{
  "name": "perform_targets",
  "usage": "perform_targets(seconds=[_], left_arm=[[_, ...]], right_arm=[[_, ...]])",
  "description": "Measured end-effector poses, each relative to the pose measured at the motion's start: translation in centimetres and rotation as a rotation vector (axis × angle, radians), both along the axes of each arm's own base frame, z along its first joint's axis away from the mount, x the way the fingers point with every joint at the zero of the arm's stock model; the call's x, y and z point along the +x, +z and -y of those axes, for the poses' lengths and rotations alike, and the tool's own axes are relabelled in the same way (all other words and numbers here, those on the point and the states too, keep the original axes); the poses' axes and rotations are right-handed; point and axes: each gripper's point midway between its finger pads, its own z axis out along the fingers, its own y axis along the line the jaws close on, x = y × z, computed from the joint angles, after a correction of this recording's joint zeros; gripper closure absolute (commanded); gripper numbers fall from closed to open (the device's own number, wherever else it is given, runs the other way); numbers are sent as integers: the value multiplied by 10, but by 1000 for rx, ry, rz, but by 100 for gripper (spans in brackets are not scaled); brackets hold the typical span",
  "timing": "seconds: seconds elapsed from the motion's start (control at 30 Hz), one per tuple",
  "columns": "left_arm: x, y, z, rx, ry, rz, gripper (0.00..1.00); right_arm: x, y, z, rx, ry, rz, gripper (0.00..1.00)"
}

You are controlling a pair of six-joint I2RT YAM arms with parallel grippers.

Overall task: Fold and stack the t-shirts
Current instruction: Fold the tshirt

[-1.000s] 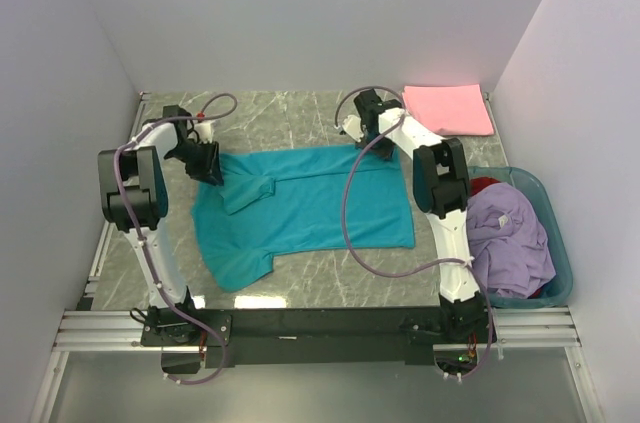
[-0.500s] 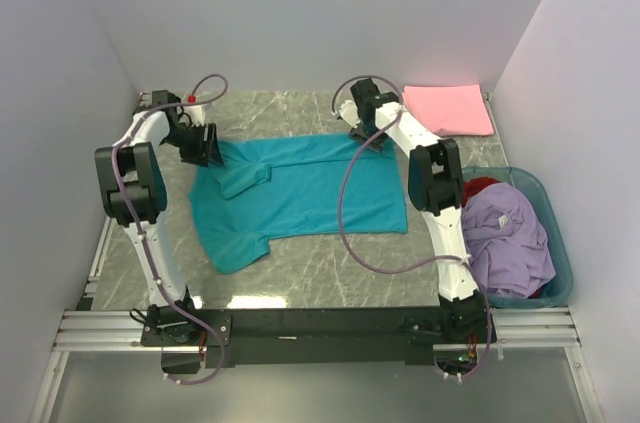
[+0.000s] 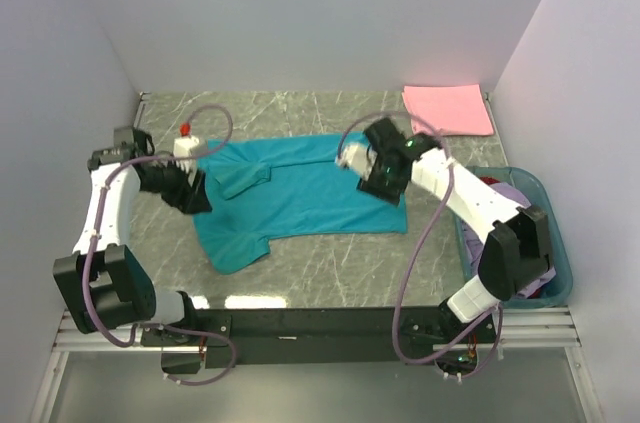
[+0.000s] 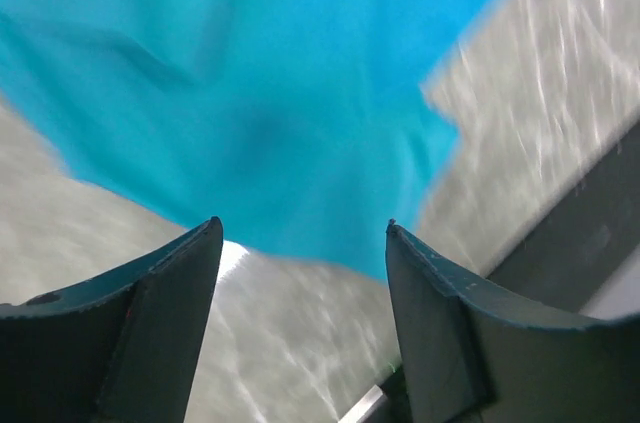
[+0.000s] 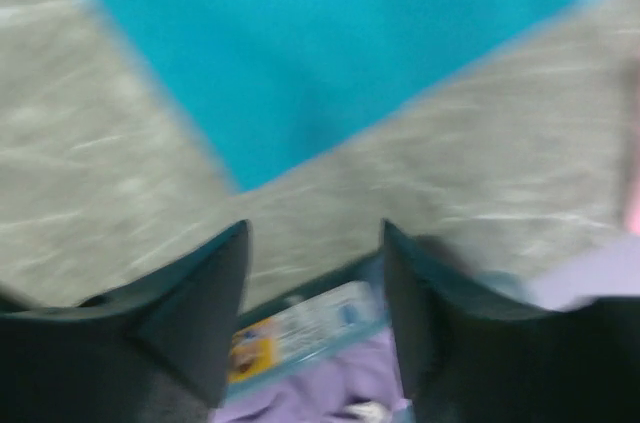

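The teal t-shirt [image 3: 300, 193] lies spread on the marble table, its upper left sleeve folded inward. It fills the top of the left wrist view [image 4: 260, 93] and of the right wrist view [image 5: 330, 53]. My left gripper [image 3: 192, 196] is open and empty above the shirt's left edge. My right gripper [image 3: 380, 181] is open and empty above the shirt's right edge. A folded pink t-shirt [image 3: 447, 109] lies at the back right. A lavender t-shirt [image 3: 510, 233] and a red one [image 3: 485, 184] lie in the basket.
A teal plastic basket [image 3: 556, 243] stands at the right edge of the table; its labelled rim shows in the right wrist view [image 5: 300, 328]. White walls close in the left, back and right. A black rail [image 3: 320, 323] runs along the near edge.
Both grippers have let go of the shirt's far edge and swung back toward the near side. The shirt lies a little nearer the back than a second ago.
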Motion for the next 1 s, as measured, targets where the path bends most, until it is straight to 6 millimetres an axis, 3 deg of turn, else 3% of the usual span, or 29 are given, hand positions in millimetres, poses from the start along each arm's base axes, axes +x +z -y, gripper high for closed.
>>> perform_targets(seconds=[0.13,0.23,0.37,0.57,0.73,0.83,1.0], left_arm=[[-40,-41,4,2,-51,-109,35],[-55,-49,6,13,-86,-106,39],[-62,-54,5,41,-112,-74,40],[-72,-77,-2,97,-120,-96,40],[-71,-83,-9,143,-126,-78,42],[-69,-85,-13,168,-130,-66,42],[-66,-88,-20,210,-146,-47,45]], right_arm=[[-57,-54,-1,-57,48,-166,52],[-76,-80,8,-96,35,-223,56],[-76,-93,10,-102,22,-216,57],[-74,-110,7,-93,8,-213,57],[-74,-126,9,-106,6,-216,61],[-75,-136,12,-126,4,-219,64],[-75,-139,14,-148,5,-210,78]])
